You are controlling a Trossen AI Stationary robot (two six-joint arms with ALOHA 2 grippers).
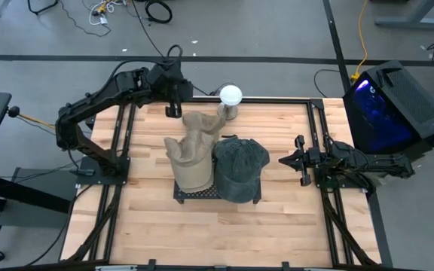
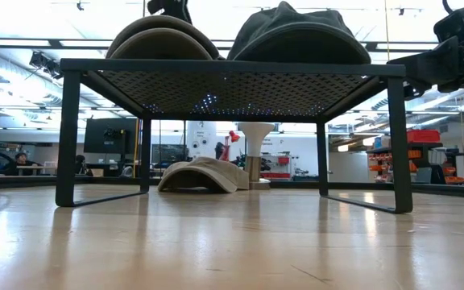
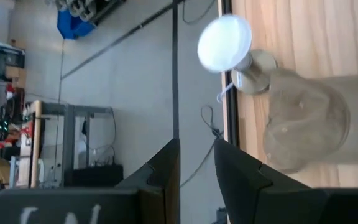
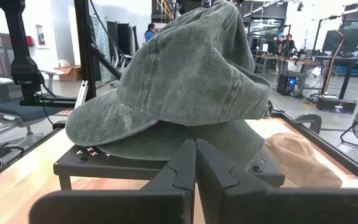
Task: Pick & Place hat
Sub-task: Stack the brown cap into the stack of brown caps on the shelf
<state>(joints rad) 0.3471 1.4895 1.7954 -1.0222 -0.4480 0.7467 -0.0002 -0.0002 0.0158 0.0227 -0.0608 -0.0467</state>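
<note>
The left gripper (image 1: 174,111) hangs off the far edge of the table (image 1: 277,218), its fingers (image 3: 166,168) parted by a narrow gap with nothing between them (floor and cable show through the slot in the left wrist view). It sits well beyond the rack (image 1: 217,192), to the far left of it, with a tan hat (image 1: 204,126) lying on the wood between gripper and rack. Just beside that hat, on the side away from the left gripper, stands a small stand with a flat white disc top (image 1: 230,96).

The right gripper (image 1: 286,159) waits to the right of the rack, level with it and apart from it, fingers (image 4: 179,168) clenched together on nothing and pointing toward the rack.

The rack is a low black metal shelf with a perforated top, standing near the middle of the table. Two hats rest on top of it: a second tan hat (image 1: 188,162) on the rack's left half and a grey-green hat (image 1: 241,167) on its right half, the two touching side by side. The grey-green hat's brim hangs over the rack's near right corner. In the low view, the tan hat on the table shows beneath the rack, past its far legs, flat on the wood.
</note>
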